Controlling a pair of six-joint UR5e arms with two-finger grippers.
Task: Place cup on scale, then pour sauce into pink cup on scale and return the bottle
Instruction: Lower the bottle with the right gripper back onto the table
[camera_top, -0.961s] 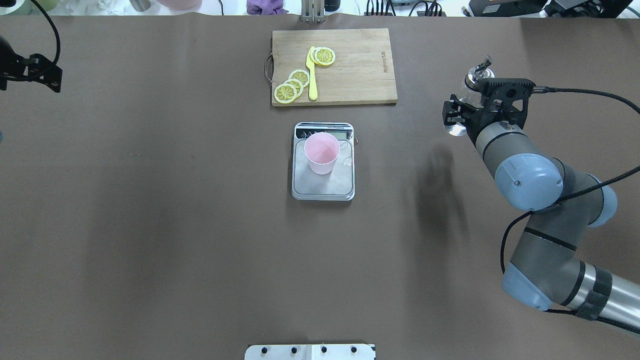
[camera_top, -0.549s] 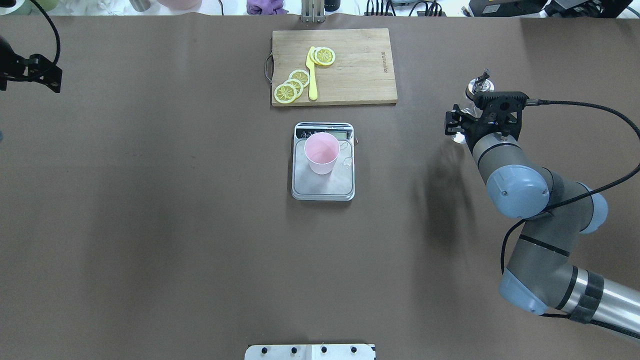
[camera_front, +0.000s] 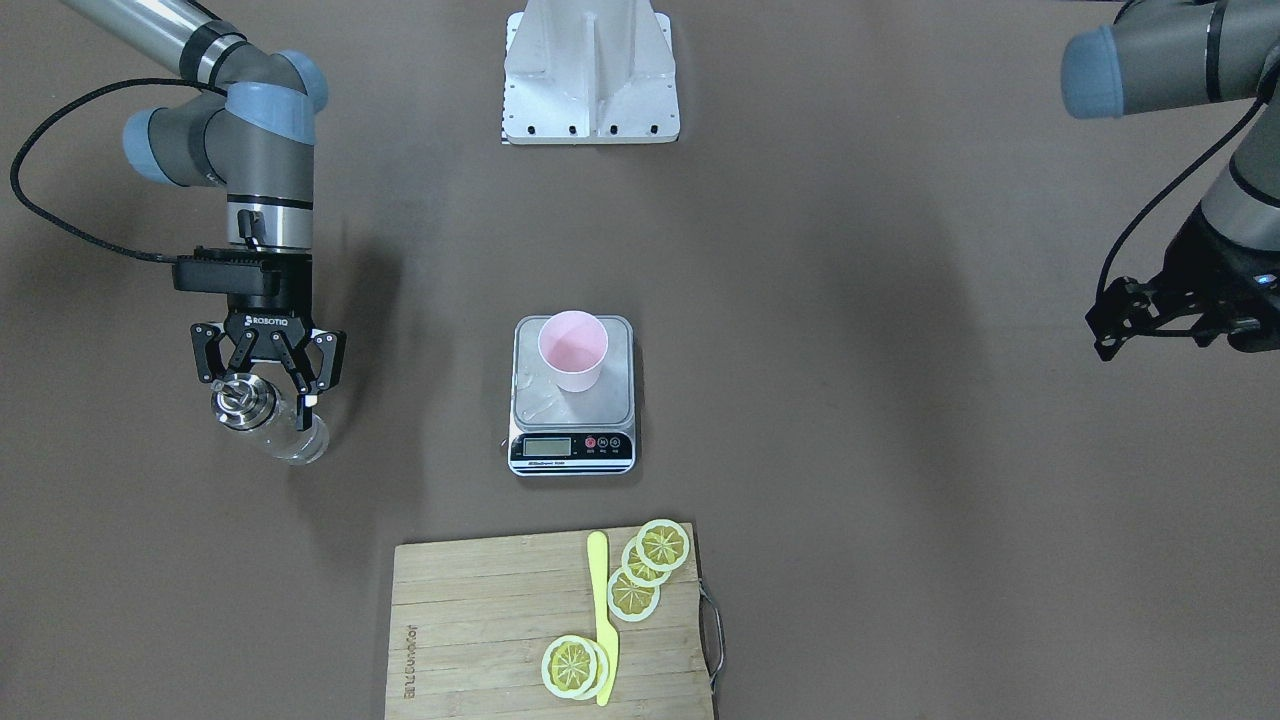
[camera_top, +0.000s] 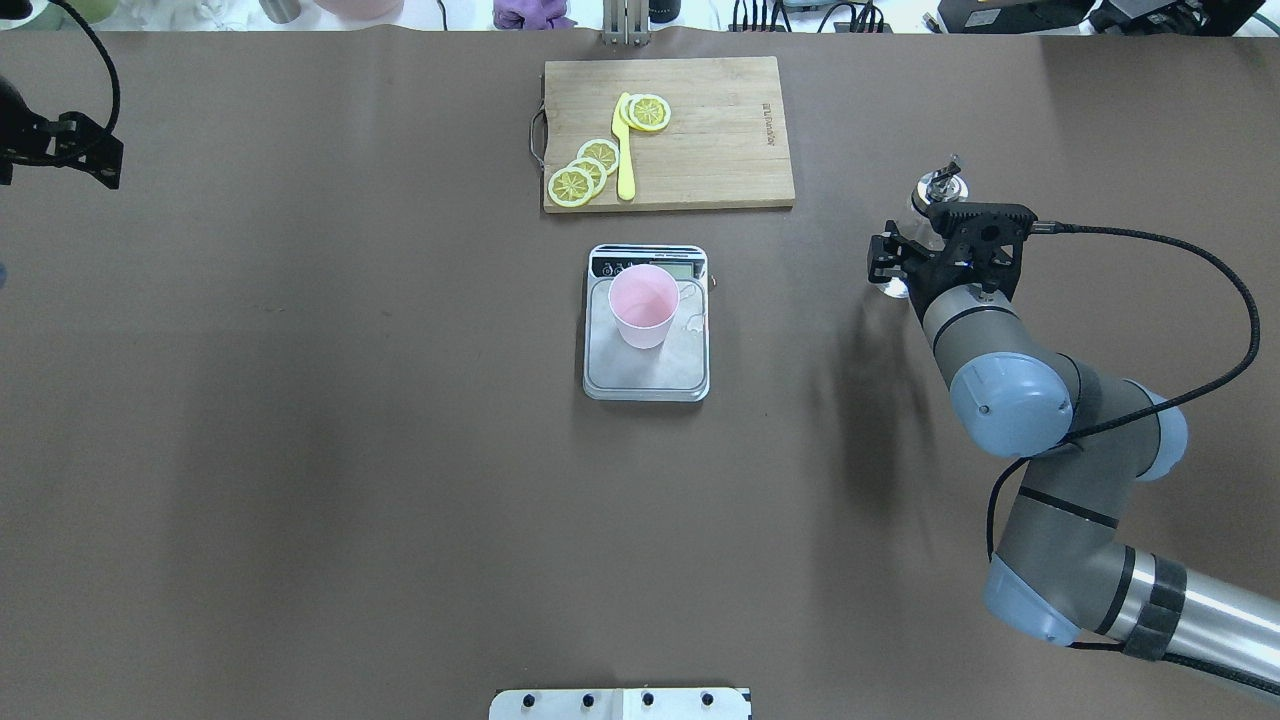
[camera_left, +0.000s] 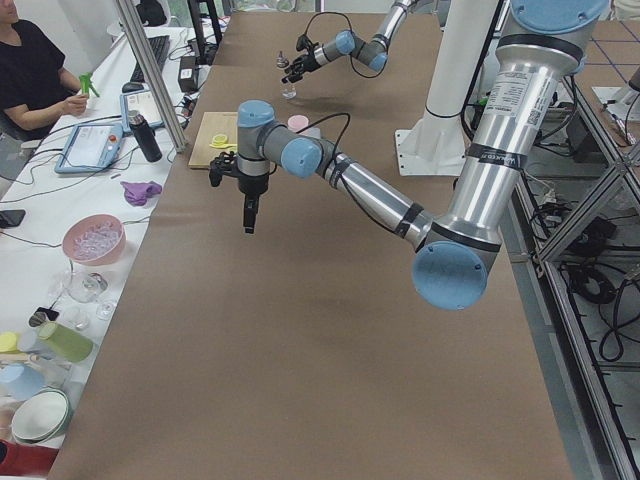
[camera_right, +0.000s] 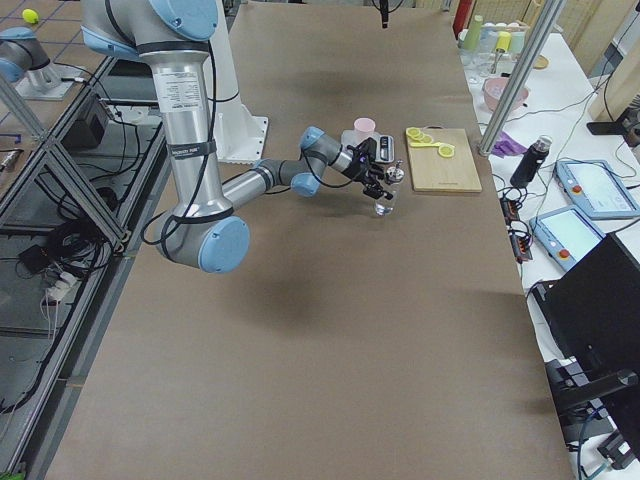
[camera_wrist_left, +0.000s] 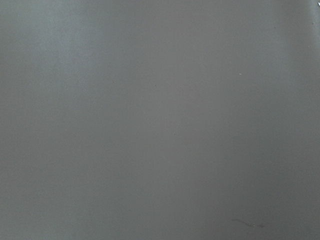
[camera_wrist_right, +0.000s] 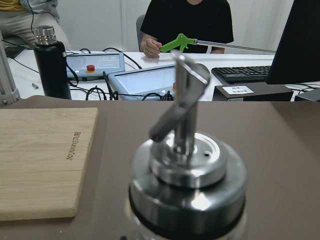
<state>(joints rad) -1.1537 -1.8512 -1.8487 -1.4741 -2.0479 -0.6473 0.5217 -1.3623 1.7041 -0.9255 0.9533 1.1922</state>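
- Overhead exterior view puts the right gripper (camera_top: 893, 268) far out on the robot's right side of the worktop (camera_top: 300, 450). Its fingers are closed around the bottle (camera_top: 935, 192).
- The bottle's long axis looks close to upright, with the silver spout (camera_wrist_right: 182, 95) on top. Whether it leans a little I cannot say.
- The cup (camera_top: 643, 305) stands on the scale (camera_top: 645, 382), mid-worktop and well apart from the bottle, on the gripper's left.
- There is a wet patch on the plate beside the cup (spilt sauce, I would guess), so the pour looks done and this reads as the return.
- What matters next is straight down: the glass base sits low over the worktop under the fingers. I cannot tell whether it touches yet.
- The left gripper (camera_left: 247, 222) hangs far off on the other side, and I cannot make out how its fingers are set. The right arm is the nearer one by a long way.
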